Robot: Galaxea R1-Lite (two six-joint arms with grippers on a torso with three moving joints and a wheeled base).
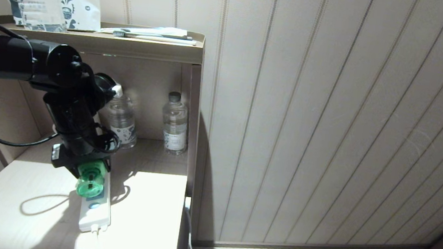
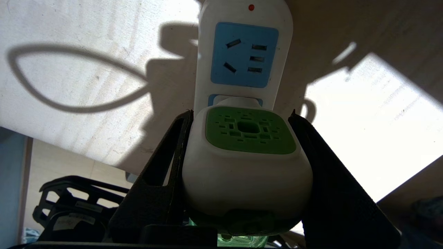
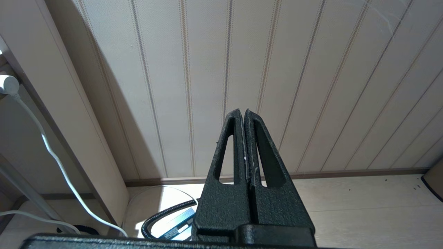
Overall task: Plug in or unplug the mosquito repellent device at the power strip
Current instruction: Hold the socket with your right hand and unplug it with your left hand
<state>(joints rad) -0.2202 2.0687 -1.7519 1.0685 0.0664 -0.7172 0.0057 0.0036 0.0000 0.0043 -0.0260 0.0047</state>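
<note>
Three clear water bottles [image 1: 174, 124], one power strip [image 1: 96, 210], one mosquito repellent device [image 1: 90, 180].

No text, brand, number or sign is showing legibly in any view. The water bottles [image 1: 174, 124] on the lower shelf are carrying printed labels, and the packet [image 1: 79, 4] on the top shelf is bearing a dark pattern, but no wording on either is resolving into readable characters. The power strip [image 2: 242, 52] is displaying only a small red dot near one end, with no lettering beside it.
</note>
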